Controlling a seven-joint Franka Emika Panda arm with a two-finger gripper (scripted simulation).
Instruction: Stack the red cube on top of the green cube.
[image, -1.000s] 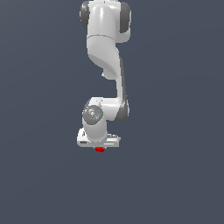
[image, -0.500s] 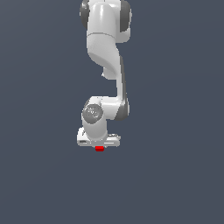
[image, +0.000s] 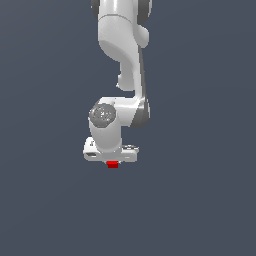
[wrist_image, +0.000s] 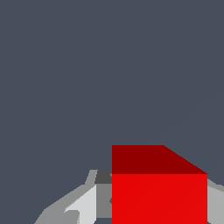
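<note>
One red cube (image: 112, 164) sits gripped in the single tool (image: 112, 161).

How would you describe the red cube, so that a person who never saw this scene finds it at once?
Find the white robot arm against the plain dark grey background and follow it down to the gripper. The red cube sits between its fingers, showing just below the hand. It is the only brightly coloured thing here; no green cube is in view.
</note>
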